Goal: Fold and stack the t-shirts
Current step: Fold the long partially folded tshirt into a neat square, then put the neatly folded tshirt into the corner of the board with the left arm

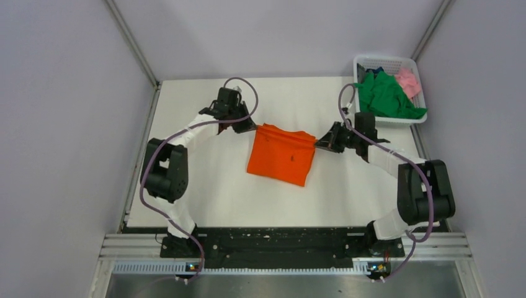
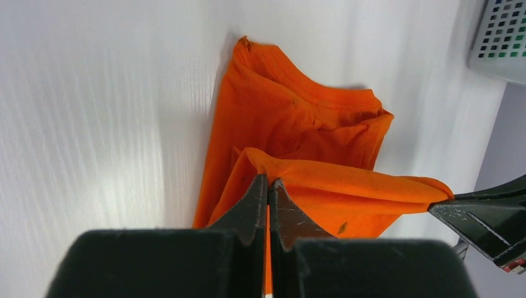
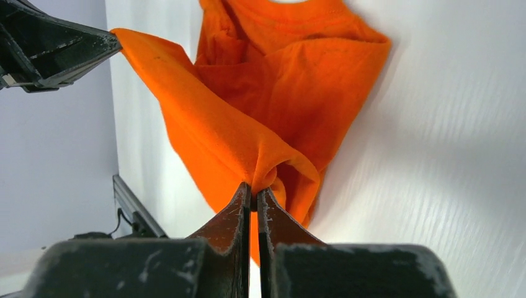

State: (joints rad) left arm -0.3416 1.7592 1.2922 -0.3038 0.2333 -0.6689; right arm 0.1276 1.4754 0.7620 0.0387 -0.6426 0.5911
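Top external, near edge first: what do you see?
— A metal rail (image 1: 285, 245) with both arm bases bolted to it, then the white table (image 1: 205, 192). Each arm bows outward and then reaches in toward the middle.

And the cloth?
— The orange t-shirt (image 1: 282, 155) lies about mid-table, folded into a rough, slightly skewed rectangle. Its near edge rests flat on the table.

Where do the grippers meet it?
— At its far edge. The left gripper (image 1: 247, 126) is at the far left corner and the right gripper (image 1: 322, 141) at the far right corner.

How do the jaws stand?
— In the left wrist view the two fingers are pressed together, with a fold of orange cloth pinched between their tips. The right wrist view shows the same, its tips clamped on a bunched bit of the edge.

Is the cloth between them slack?
— No. That edge runs as a raised, fairly taut band from one gripper to the other, clear of the table. Beneath it the rest of the shirt lies in creased layers, and the collar shows in the right wrist view.

Farther back?
— A white lattice basket (image 1: 387, 61) sits in the table's far right corner. The green t-shirt (image 1: 384, 96) is heaped inside, one part hanging over the near rim. The pink t-shirt (image 1: 409, 81) is bunched just beside it, toward the basket's right wall.
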